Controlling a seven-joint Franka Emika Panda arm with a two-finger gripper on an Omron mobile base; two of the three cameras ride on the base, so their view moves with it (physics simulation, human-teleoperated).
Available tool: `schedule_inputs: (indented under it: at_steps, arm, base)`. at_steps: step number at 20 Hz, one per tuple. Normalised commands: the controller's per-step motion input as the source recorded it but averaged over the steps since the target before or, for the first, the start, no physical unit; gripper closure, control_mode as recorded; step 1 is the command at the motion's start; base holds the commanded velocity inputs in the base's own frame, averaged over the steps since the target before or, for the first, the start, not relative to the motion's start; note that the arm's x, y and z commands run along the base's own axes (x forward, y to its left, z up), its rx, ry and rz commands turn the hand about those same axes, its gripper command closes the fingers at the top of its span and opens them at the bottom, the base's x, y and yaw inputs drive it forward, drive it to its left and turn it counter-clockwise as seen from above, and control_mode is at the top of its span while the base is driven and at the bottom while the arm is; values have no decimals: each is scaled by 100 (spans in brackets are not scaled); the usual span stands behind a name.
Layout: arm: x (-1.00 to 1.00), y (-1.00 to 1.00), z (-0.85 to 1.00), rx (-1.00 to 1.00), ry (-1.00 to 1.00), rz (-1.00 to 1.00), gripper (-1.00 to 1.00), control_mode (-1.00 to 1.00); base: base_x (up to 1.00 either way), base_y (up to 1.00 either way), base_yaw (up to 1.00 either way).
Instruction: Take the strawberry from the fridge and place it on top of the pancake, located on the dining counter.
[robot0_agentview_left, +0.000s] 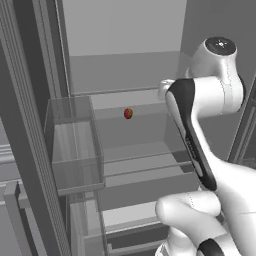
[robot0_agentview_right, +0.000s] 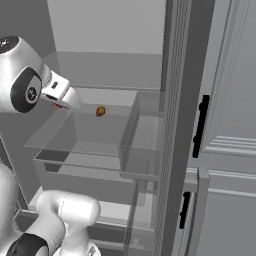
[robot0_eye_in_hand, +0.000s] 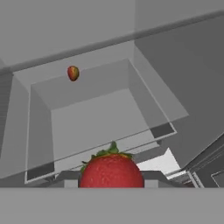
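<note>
The pincer (robot0_eye_in_hand: 111, 183) is closed on the strawberry (robot0_eye_in_hand: 111, 170), which sits red and large at the bottom of the hand view with its green leafy cap on top and grey finger parts showing just to either side of it. In the right base view the pincer (robot0_agentview_right: 64, 102) shows as a pale wrist block with a scrap of red at its underside, held in front of the open fridge (robot0_agentview_right: 110, 60) at about the height of the upper glass shelf (robot0_agentview_right: 65, 145). In the left base view the hand is mostly hidden behind the arm's own forearm, so the grip cannot be judged there. Beyond the held fruit, the hand view looks into a clear glass compartment (robot0_eye_in_hand: 92, 113) with a pale back wall, and a small red-and-yellow fruit (robot0_eye_in_hand: 73, 73) sits at the back near its upper left corner. That same small fruit (robot0_agentview_left: 128, 113) appears in both base views, resting far back on the shelf, well apart from the pincer. The left base view shows a clear door bin (robot0_agentview_left: 75, 145) on the left side of the fridge interior and further glass shelves stepping down below; the right base view shows a like bin (robot0_agentview_right: 145, 140) on the right, the dark edge of the fridge door (robot0_agentview_right: 177, 125), and beside it light-grey panelled cabinets (robot0_agentview_right: 230, 150) with black handles (robot0_agentview_right: 200, 125). The white arm (robot0_agentview_left: 200, 140) rises from its base, bends at a dark-jointed elbow high up, and reaches forward and slightly down into the fridge opening.
</note>
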Motion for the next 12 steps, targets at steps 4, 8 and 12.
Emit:
schedule_inputs:
  at_steps: [4,8,12]
  arm:
    - [-100,-32,-27,0,0,0,100,-100]
    - [-100,-9,-29,0,0,7,100,-100]
    - [-84,21,-46,-1,0,20,100,-100]
  base:
    - [0,0,0]
    - [0,0,0]
    - [0,0,0]
